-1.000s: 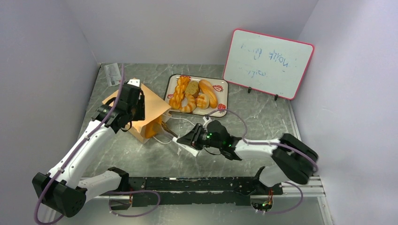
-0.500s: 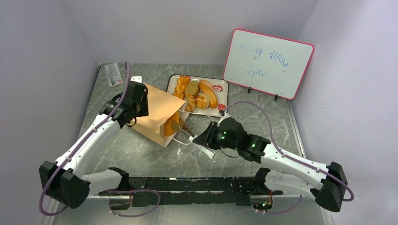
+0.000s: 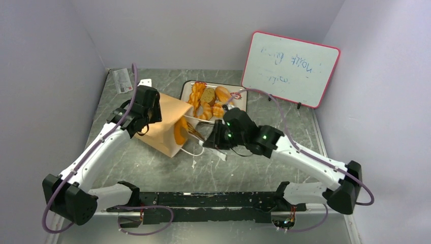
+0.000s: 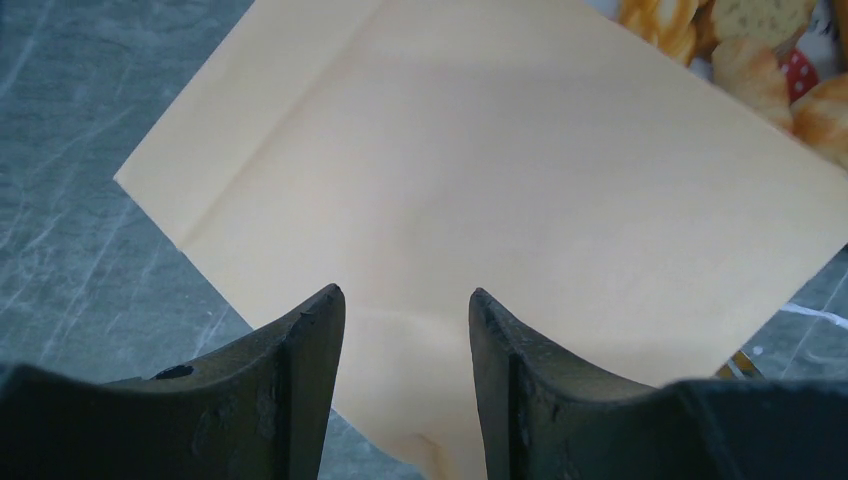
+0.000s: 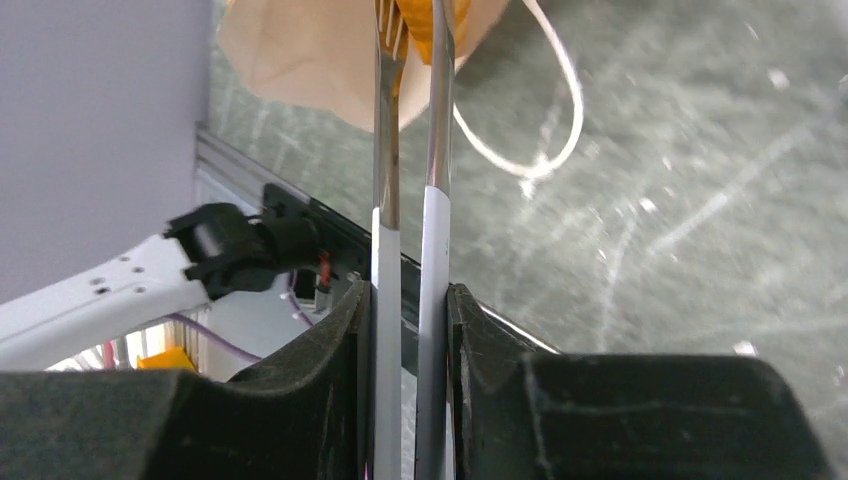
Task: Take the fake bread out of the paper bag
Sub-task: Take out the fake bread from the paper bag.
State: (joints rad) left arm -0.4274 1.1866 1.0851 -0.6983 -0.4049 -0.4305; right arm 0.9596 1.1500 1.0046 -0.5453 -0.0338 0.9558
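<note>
Right wrist view: the right pincer (image 5: 408, 295) stands narrow, clamped on the silver tongs (image 5: 437, 120), whose tips flank an orange fake bread (image 3: 179, 131) in the mouth of the paper bag (image 3: 160, 127). The left pincer (image 4: 405, 297), half closed, stands over the bag, holding nothing. The bag's mouth faces the right pincer, with the tray (image 3: 240, 93) of other loaves behind on the desk (image 3: 254, 162). It looks mid-extraction; next comes a steady squeeze and a straight draw out.

Overhead, wrist close-ups, shared paper bag (image 3: 163, 129)
</note>
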